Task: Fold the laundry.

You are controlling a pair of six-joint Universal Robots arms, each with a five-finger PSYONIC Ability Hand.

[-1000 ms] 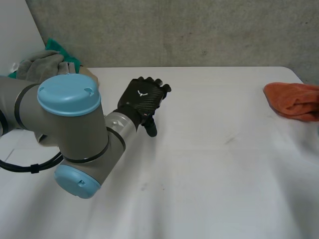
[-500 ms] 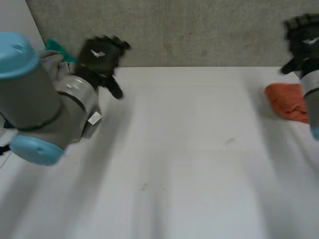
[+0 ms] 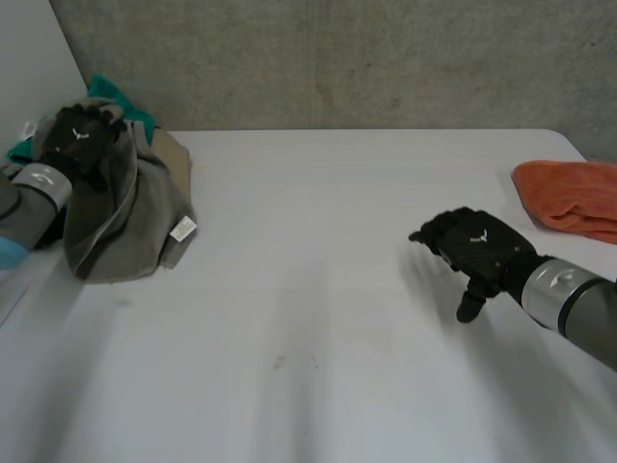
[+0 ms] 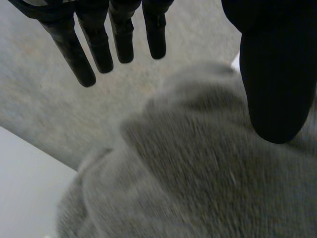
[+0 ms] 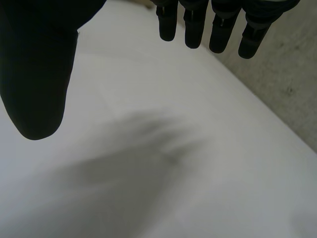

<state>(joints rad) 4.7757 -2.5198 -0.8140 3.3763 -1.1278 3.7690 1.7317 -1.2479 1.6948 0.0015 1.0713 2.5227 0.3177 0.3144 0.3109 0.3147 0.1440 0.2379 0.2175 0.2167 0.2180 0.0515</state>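
Observation:
A crumpled grey-brown cloth lies in a heap at the table's far left, with a white tag at its edge. My left hand hovers over the top of that heap with straight fingers. In the left wrist view the grey cloth lies just under my left hand, whose fingers and thumb are spread and hold nothing. My right hand is open over bare table at the right. Its fingers are straight above the white surface.
A folded orange cloth lies at the table's far right edge. A teal cloth sits behind the grey heap against the concrete wall.
My left arm has swung from the table's middle to the far left, over the grey heap. My right hand has come in and dropped from near the orange cloth to the table's right part.

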